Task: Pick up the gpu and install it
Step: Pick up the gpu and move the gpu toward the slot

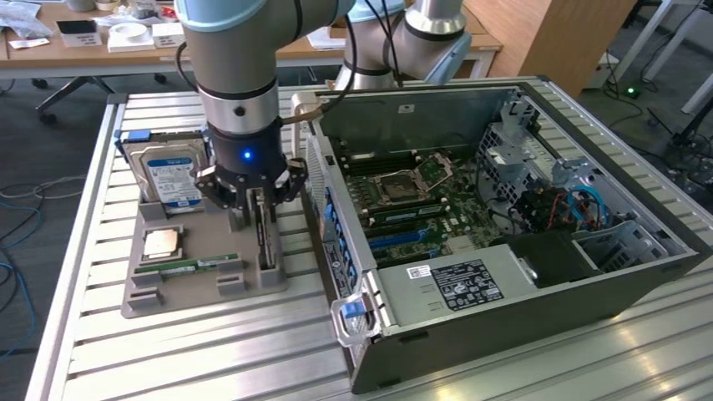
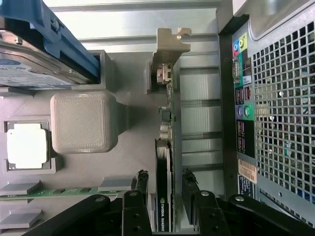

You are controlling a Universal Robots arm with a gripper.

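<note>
Across the exterior view, a slatted metal table (image 1: 67,351) carried everything. On the exterior view's right lay a large open computer case (image 1: 535,317) with its side panel off and its green motherboard (image 1: 412,200) exposed. A grey robot arm (image 1: 236,50) stood in the upper left of the frame, pointing straight down. Below it, on the left half of the table, sat a grey plastic tray (image 1: 200,296). At the tray's far end a silver hard drive (image 1: 167,171) with a blue label stood on edge. The gpu (image 1: 265,242), a thin dark card, stood on its long edge in a slot along the tray's side nearest the case, outside the case itself. The gripper (image 1: 256,219) hung directly over that card, released. In the wrist view its black fingers (image 2: 141,184) straddled the card, one beside each face, with a slim gap on either side, so nothing was grasped. A square processor chip (image 1: 163,242) lay in a pocket at the tray's middle. A narrow green memory stick (image 1: 189,268) stood on its long edge just in front of it.
</note>
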